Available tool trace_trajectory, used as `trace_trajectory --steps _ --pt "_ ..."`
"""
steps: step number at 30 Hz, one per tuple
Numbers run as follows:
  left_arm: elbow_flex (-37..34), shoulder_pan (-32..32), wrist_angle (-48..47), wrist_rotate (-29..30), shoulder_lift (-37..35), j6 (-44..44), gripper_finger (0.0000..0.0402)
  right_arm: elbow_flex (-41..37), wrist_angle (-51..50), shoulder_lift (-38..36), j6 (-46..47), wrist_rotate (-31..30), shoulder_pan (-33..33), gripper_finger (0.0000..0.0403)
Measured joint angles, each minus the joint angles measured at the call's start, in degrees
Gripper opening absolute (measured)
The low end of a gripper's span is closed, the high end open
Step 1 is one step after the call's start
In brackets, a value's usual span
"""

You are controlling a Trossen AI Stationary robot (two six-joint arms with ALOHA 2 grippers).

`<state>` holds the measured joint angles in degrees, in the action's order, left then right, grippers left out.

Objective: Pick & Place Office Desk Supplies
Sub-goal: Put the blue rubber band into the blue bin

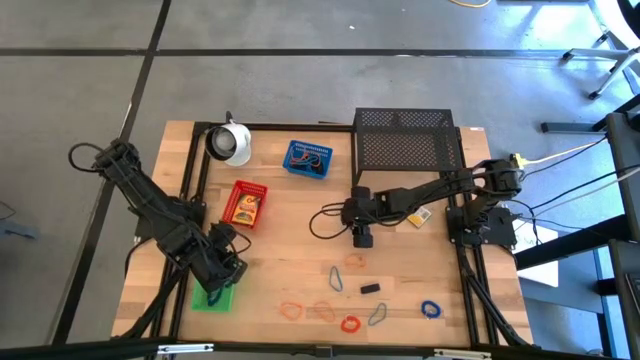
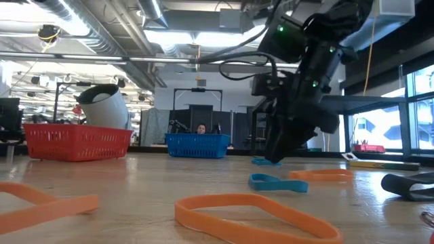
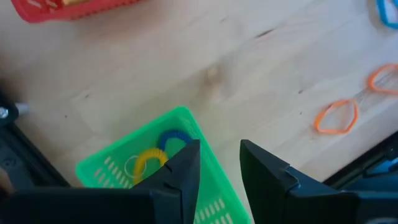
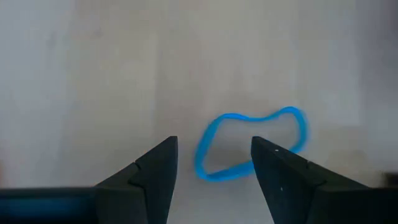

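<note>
My left gripper (image 3: 219, 163) stands open above the green tray (image 3: 155, 163), which rests flat on the table at the near left (image 1: 212, 298). A yellow band (image 3: 148, 160) and a blue band (image 3: 174, 137) lie in the tray. My right gripper (image 4: 214, 152) hangs open over the table's middle (image 1: 362, 240), its fingers pointing down. Just past them a blue band loop (image 4: 249, 146) lies flat on the wood. Neither gripper has anything between its fingers.
More bands lie toward the near edge: blue (image 1: 337, 278), orange (image 1: 356, 263), orange (image 1: 291, 310), red (image 1: 349, 323). A black clip (image 1: 370, 288) and a grey band loop (image 1: 378, 315) lie there too. Behind stand the red tray (image 1: 246, 203), blue tray (image 1: 307, 159), white cup (image 1: 230, 142) and black mesh rack (image 1: 405, 140).
</note>
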<state>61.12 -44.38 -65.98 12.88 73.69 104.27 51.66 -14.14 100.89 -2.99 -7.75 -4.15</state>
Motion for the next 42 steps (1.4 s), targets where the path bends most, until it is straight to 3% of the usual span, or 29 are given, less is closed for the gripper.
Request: trace_trajectory --steps 4,12,19,27,36,42 --pt "0.0 0.1 0.2 1.3 0.0 0.1 0.0106 0.1 0.7 1.5 -0.4 4.6 0.2 0.0194" --pt "0.0 2.5 0.2 3.1 0.0 0.0 0.0106 0.2 0.7 2.3 0.4 5.7 0.8 0.0119" --pt "0.0 4.5 0.2 12.0 0.0 -0.1 0.0106 0.2 0.8 2.4 5.6 6.1 1.3 0.0015" --pt "0.0 6.6 0.6 23.4 0.0 -4.9 0.0111 1.9 -4.1 0.7 9.6 5.7 0.7 0.0005" --pt "0.0 9.8 6.1 39.5 0.2 -26.5 0.0108 9.7 -9.7 -7.5 9.6 5.7 0.8 0.0005" --pt "0.0 12.4 17.9 42.9 2.0 -54.3 0.0121 15.6 -13.3 -12.2 8.8 12.8 2.0 0.0004"
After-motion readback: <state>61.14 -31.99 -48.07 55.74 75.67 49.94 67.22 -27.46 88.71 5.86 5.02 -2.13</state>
